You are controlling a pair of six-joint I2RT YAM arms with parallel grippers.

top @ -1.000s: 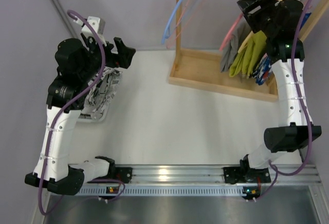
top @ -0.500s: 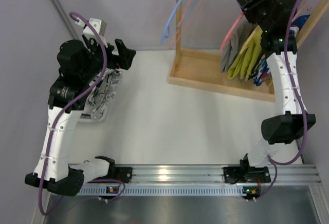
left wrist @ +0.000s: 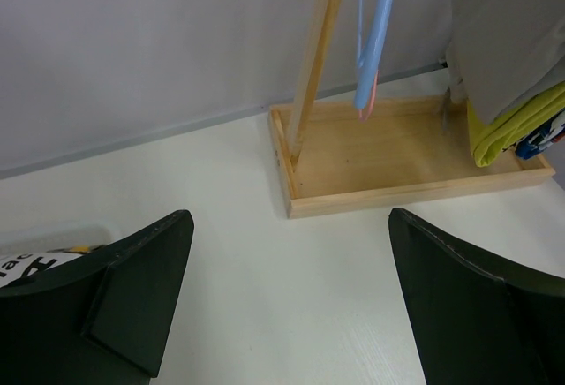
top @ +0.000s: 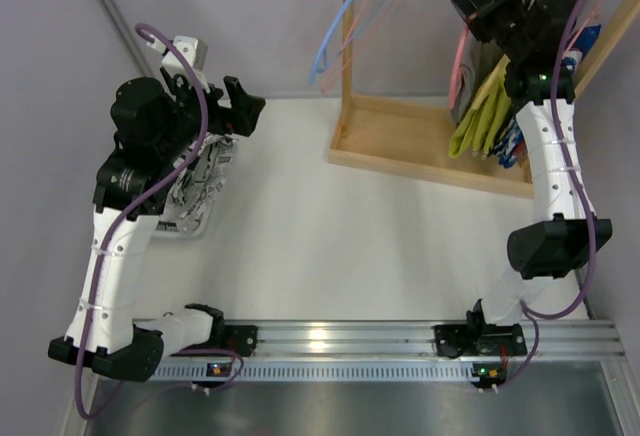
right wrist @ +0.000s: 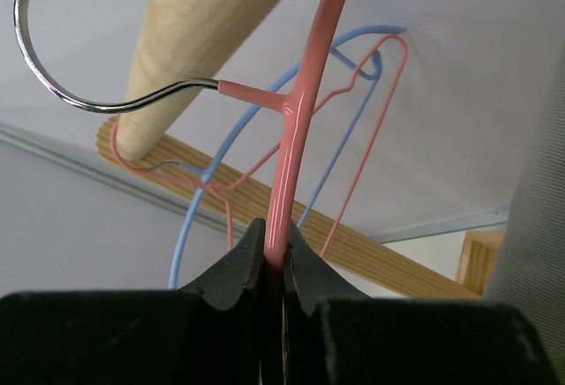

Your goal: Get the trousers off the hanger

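High at the rack's right end, my right gripper point(top: 478, 8) point(right wrist: 275, 261) is shut on the pink hanger point(right wrist: 305, 76) point(top: 461, 56), pinching its sloping arm just below the neck. The hanger's metal hook point(right wrist: 53, 76) curls over the wooden rod point(right wrist: 203, 32). The grey trousers point(left wrist: 512, 32) point(top: 476, 68) hang from it; in the right wrist view only a grey strip point(right wrist: 543, 226) shows at the right edge. My left gripper point(top: 240, 106) point(left wrist: 291, 314) is open over the table's left side with nothing between its fingers, far from the rack.
A yellow-green garment point(top: 485, 111) point(left wrist: 516, 124) and a blue patterned cloth point(top: 512, 141) hang beside the trousers. A light blue hanger point(top: 345, 16) point(left wrist: 375, 41) and a thin pink one point(right wrist: 371, 120) hang at the rack's left post. The wooden rack base point(top: 400, 146) lies below. Black-and-white cloth point(top: 200, 181) lies left.
My right gripper has closed onto the pink hanger and moved up and back towards the rod. The hanger and trousers now hang straighter. The left arm has not moved.
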